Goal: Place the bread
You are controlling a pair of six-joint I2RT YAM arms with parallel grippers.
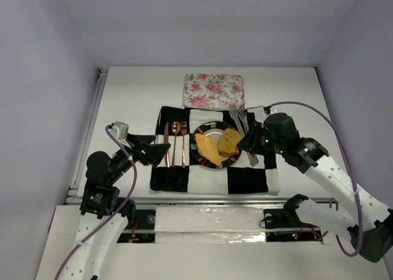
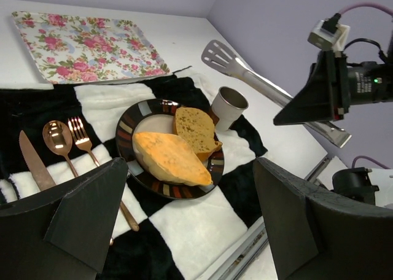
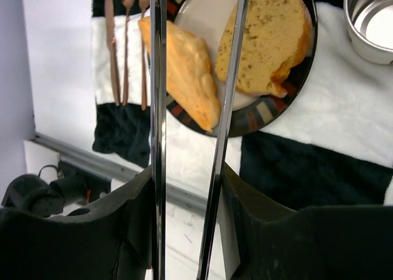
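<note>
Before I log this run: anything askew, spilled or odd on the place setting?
Minor only: the pale-orange wedge lies with its tip over the robot-side rim of the plate, not fully in the well. Nothing looks spilled or damaged; the knife, spoon and fork lie parallel beside the plate.

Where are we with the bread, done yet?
Done: the wedge and the chunk both lie on the plate. In hand: the right gripper grips the tongs. The left gripper is open, empty. Left: probably only setting the tongs down.
</note>
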